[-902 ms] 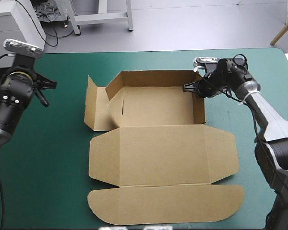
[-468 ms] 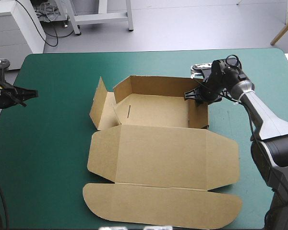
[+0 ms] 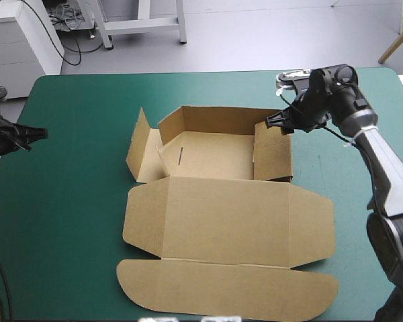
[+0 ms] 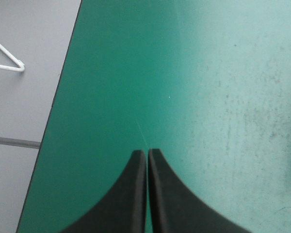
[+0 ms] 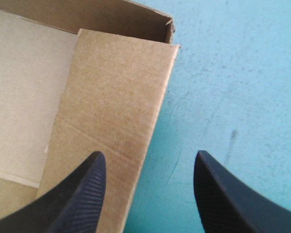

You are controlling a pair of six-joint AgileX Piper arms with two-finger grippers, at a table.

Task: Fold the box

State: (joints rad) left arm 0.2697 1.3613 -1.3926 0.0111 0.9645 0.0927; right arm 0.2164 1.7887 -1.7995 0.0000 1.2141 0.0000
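Rightward, right hand (image 5: pixel 148 156) spread over box (image 3: pixel 215 201) wall, left hand (image 4: pixel 147 151) closed over table.

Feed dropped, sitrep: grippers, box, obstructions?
Left gripper jaws shut, over table near left edge. Right gripper jaws open, over box right wall. Walls partly raised, lid flat. Nothing blocking.
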